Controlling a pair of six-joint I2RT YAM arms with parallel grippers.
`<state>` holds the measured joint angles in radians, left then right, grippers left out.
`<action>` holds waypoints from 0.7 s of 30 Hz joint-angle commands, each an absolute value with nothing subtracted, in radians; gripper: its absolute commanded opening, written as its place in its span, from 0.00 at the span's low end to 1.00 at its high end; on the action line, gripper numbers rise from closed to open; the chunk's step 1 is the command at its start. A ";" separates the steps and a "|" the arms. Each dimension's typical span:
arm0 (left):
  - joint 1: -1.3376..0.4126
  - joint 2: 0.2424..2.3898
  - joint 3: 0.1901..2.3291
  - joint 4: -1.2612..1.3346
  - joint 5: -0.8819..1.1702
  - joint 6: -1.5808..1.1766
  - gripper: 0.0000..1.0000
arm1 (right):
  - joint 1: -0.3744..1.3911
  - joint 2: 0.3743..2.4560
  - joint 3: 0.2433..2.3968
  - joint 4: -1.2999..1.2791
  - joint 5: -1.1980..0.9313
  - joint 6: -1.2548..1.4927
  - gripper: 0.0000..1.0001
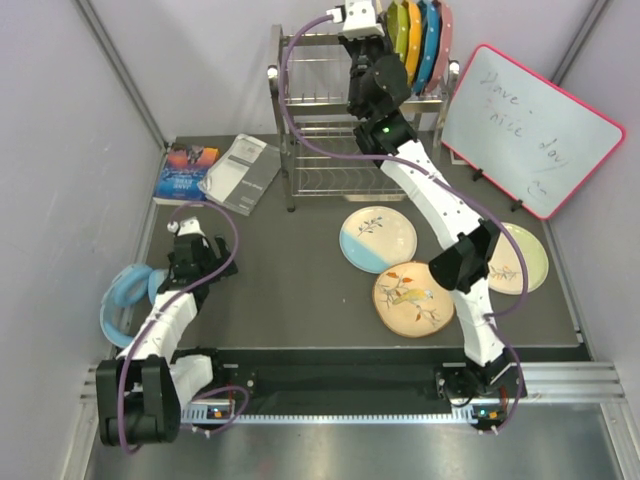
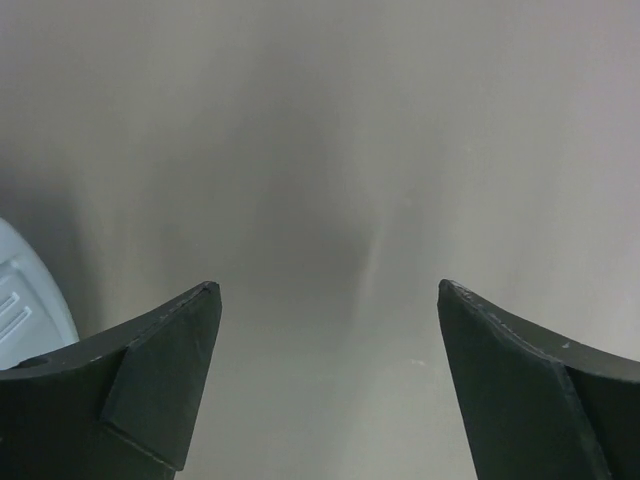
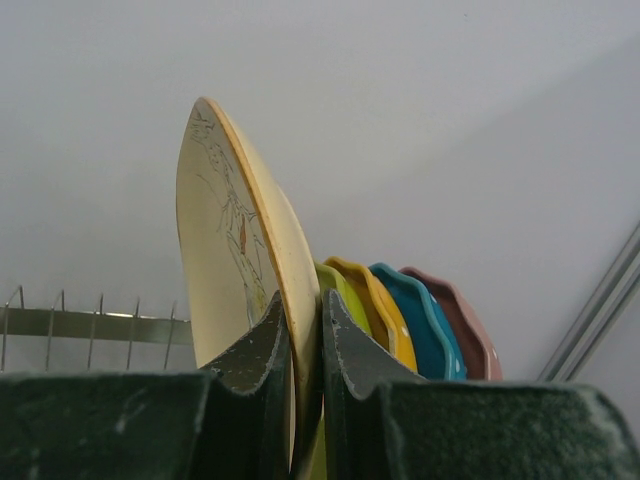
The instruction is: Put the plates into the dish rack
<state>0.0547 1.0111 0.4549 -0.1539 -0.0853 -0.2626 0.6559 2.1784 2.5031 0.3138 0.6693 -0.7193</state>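
Note:
My right gripper (image 1: 362,28) is at the top tier of the chrome dish rack (image 1: 310,130), shut on the rim of a tan plate (image 3: 230,230) with a bird-on-branch drawing. The plate stands upright on edge, just left of the plain green plate (image 3: 340,290). The gripper also shows in the right wrist view (image 3: 306,310). Three plates lie flat on the table: a cream-and-light-blue plate (image 1: 377,238), a tan bird plate (image 1: 413,298) and a pale cream-green plate (image 1: 520,258), which the right arm partly hides. My left gripper (image 1: 180,228) is open and empty at the table's left side, facing a bare grey surface (image 2: 328,300).
Plain green, orange, blue and pink plates (image 1: 420,40) stand in the rack's top right. A red-framed whiteboard (image 1: 530,130) leans at the back right. A book (image 1: 186,170) and a grey booklet (image 1: 240,172) lie at the back left. A light-blue object (image 1: 125,295) sits by the left arm.

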 commanded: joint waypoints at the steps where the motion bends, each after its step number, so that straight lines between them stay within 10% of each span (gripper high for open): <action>1: 0.025 1.026 0.532 -0.078 -0.182 -0.367 0.95 | 0.650 2.158 2.595 0.549 0.617 -0.772 0.00; 21: -0.101 1.051 0.520 -0.038 -0.249 -0.344 0.96 | 0.615 2.220 2.628 0.632 0.594 -0.848 0.00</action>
